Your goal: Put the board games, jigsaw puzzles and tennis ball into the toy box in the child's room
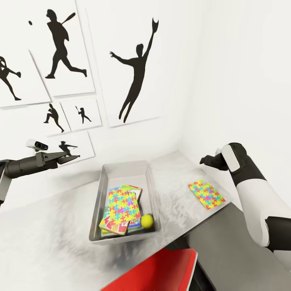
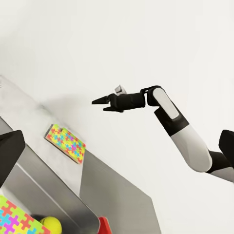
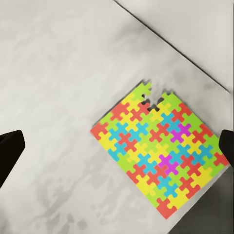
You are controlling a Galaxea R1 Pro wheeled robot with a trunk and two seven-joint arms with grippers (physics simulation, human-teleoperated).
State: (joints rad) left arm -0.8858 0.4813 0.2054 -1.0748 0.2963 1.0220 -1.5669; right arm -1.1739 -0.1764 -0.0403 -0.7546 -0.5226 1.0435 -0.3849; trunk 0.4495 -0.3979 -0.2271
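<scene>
Child's bedroom: toy box point(image 1: 121, 171), puzzles, wall pictures (athlete silhouettes point(image 1: 137, 68)).

The right arm point(image 1: 250, 190) is built of glossy white shells joined by black segments; the left arm point(image 1: 24, 165) is finished in dark grey, and a small white camera module point(image 1: 37, 144) is mounted on top

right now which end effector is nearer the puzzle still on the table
Right. The right end effector hovers just above the loose jigsaw puzzle near the table's edge; the left end effector hangs on the far side of the toy box.
</scene>
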